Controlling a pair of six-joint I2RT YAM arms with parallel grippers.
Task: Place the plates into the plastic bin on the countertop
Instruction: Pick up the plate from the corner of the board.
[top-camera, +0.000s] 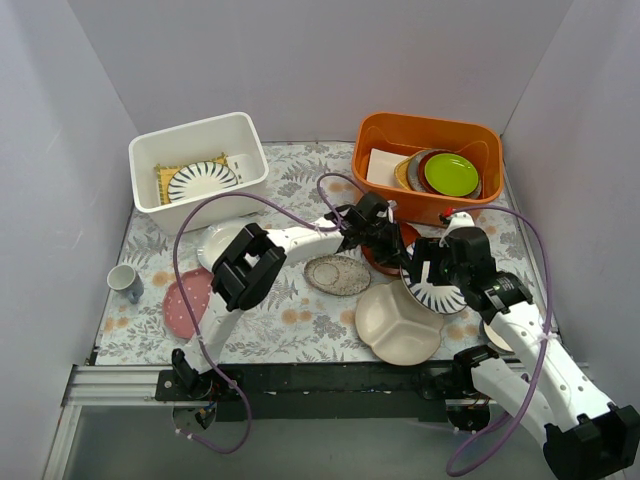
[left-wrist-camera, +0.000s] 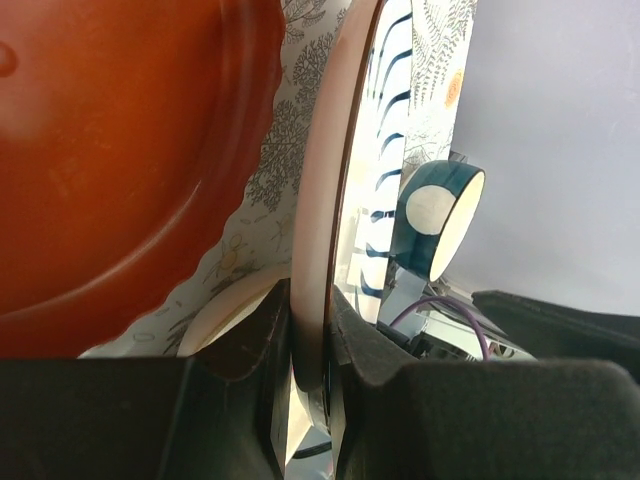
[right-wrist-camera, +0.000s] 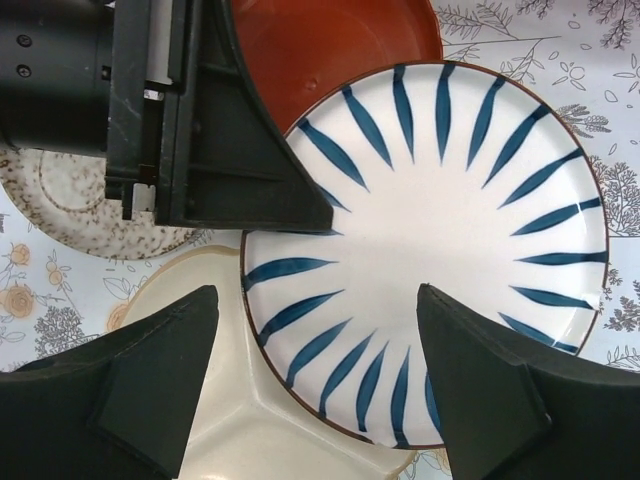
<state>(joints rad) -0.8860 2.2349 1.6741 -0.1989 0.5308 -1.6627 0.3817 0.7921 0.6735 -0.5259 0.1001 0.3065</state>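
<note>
A: Where is the striped plate (right-wrist-camera: 440, 230)?
B: Right of centre on the countertop (top-camera: 300, 315), well apart from the white bin (top-camera: 195, 208). It sits tilted, overlapping the near edge of the red-brown plate (right-wrist-camera: 330, 40) and the far edge of the cream divided plate (top-camera: 400, 325). I cannot tell whether it touches either.
A: Who has it?
B: The left gripper (left-wrist-camera: 308, 300). Its fingers (left-wrist-camera: 375, 345) are pinched on the rim, one on each face. Its wrist view shows the plate edge-on between them.
A: And the right gripper (right-wrist-camera: 315, 300)?
B: Spread wide, released. It hangs over the plate's face with one finger to each side, and neither appears to press on it.
A: Anything in the bin?
B: A second striped plate (top-camera: 203, 180), lying on a yellow mat (top-camera: 168, 172). The bin stands at the far left corner.
A: The other plates?
B: The speckled plate (top-camera: 337, 275) lies just left of the red-brown one. The small white plate (top-camera: 215, 243) is near the bin's front, partly under the left arm. The pink dotted plate (top-camera: 188, 300) lies near the left edge, with a cup (top-camera: 125, 280) beside it.
A: Far right?
B: An orange tub (top-camera: 425, 122) holding a green plate (top-camera: 450, 173) stacked on a dark-red plate (top-camera: 422, 170).
</note>
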